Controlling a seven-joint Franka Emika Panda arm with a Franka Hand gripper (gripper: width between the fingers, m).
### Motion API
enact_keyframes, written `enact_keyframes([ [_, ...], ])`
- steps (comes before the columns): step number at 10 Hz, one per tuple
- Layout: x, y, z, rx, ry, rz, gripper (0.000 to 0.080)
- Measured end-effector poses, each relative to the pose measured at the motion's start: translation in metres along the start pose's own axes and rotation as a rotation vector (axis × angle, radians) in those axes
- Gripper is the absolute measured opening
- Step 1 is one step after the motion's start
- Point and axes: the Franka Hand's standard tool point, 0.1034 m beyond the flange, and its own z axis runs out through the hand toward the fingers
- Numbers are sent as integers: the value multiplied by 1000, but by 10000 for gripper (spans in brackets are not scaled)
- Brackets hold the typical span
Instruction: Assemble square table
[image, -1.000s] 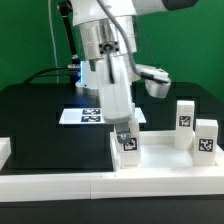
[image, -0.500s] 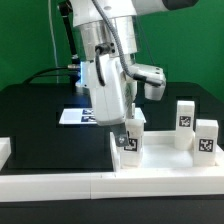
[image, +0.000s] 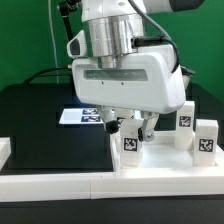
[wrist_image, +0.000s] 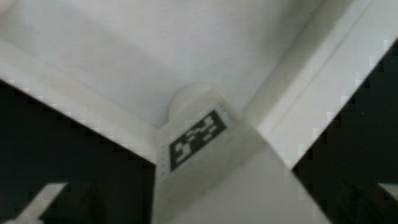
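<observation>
The square table's white top (image: 165, 160) lies at the front right, and its rim corner fills the wrist view (wrist_image: 125, 50). One white tagged leg (image: 130, 144) stands upright in the top's near left corner. In the wrist view its tag (wrist_image: 196, 138) faces the camera. My gripper (image: 130, 128) hangs right over this leg, open, with one finger on each side and a gap to the leg. The dark fingertips (wrist_image: 45, 205) flank the leg in the wrist view. Two more tagged legs (image: 185, 115) (image: 206, 140) stand on the top's right side.
The marker board (image: 78, 115) lies flat on the black table behind the gripper. A long white border bar (image: 100, 185) runs along the front edge, with a white block (image: 5, 150) at the exterior view's left. A green wall stands behind.
The jaws have spread and let go of the corner leg, which stays upright. The hand has turned about its axis, so its broad face now shows to the exterior camera.
</observation>
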Motion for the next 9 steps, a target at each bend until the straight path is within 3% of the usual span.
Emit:
enact_keyframes([
  [3, -1, -3, -1, -26, 9, -452, 649],
  [5, 0, -1, 0, -28, 9, -411, 649],
  [6, 0, -1, 0, -28, 9, -406, 508],
  [7, -1, -2, 0, -25, 9, -297, 508],
  [8, -1, -2, 0, -24, 9, -237, 374],
  [9, -1, -2, 0, -24, 10, -203, 288],
])
